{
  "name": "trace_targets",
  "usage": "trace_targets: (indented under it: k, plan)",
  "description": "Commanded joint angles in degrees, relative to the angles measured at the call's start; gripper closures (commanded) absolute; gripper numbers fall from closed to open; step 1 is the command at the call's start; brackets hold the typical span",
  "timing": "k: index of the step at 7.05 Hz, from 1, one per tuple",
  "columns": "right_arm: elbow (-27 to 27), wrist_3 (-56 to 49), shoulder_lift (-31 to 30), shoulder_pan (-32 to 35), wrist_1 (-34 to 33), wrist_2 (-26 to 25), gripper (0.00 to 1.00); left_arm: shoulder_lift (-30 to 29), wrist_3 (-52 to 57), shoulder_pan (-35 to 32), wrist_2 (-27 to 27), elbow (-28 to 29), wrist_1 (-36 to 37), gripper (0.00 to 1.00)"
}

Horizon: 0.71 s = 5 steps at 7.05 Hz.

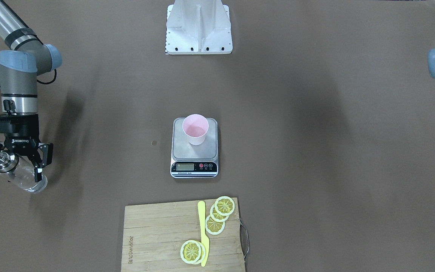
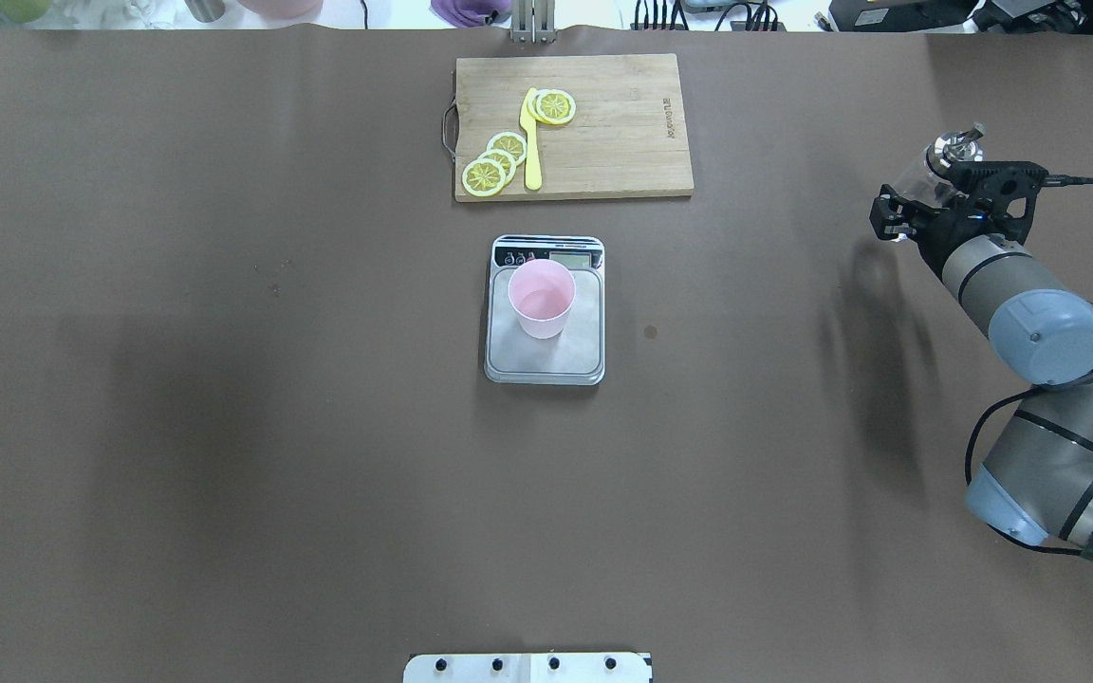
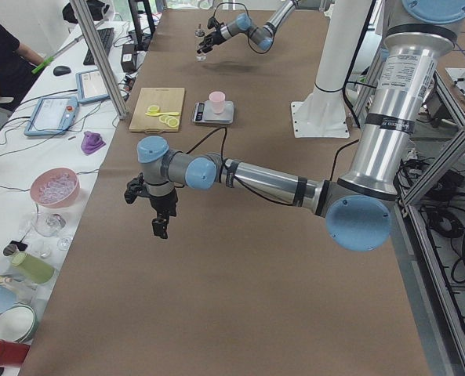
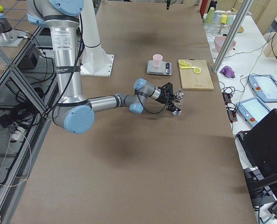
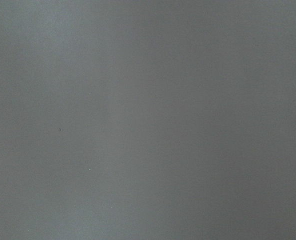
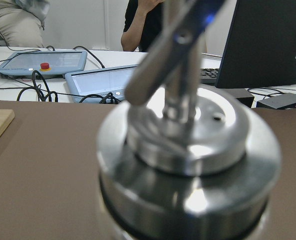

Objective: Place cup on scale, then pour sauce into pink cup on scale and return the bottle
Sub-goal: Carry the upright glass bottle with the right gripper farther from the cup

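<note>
The pale pink cup [image 1: 195, 130] stands upright on the steel scale [image 1: 194, 156] at the table's middle; both also show in the overhead view, the cup [image 2: 540, 299] on the scale [image 2: 546, 365]. My right gripper [image 1: 21, 160] is far to the robot's right of the scale, shut on the clear glass bottle [image 1: 26, 181], which is tilted. Clear sauce shows in its body. Its metal pourer cap [image 6: 187, 150] fills the right wrist view. My left gripper [image 3: 158, 211] shows only in the exterior left view, over bare table; it is open.
A bamboo cutting board [image 1: 157, 238] with lemon slices [image 1: 223, 211] and a yellow knife [image 1: 203, 234] lies just beyond the scale, at the operators' edge. The white robot base [image 1: 198, 28] stands on the robot's side. Tablets and cables lie past the table's edge [image 6: 63, 65].
</note>
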Motion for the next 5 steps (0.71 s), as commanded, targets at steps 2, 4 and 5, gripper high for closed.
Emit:
trace_targets:
  k: [2, 4, 5]
  plan:
    - [0.05, 0.38, -0.62, 4.53, -3.00, 10.85, 1.00, -0.07, 0.00, 0.00, 0.00, 0.35, -0.11, 0.01]
    - [-0.65, 0.38, -0.89, 4.46, -3.01, 10.81, 1.00, -0.07, 0.00, 0.00, 0.00, 0.35, -0.11, 0.01]
    - [-1.17, 0.38, -0.89, 4.37, -2.66, 10.55, 1.00, -0.16, 0.00, 0.00, 0.00, 0.35, -0.02, 0.01]
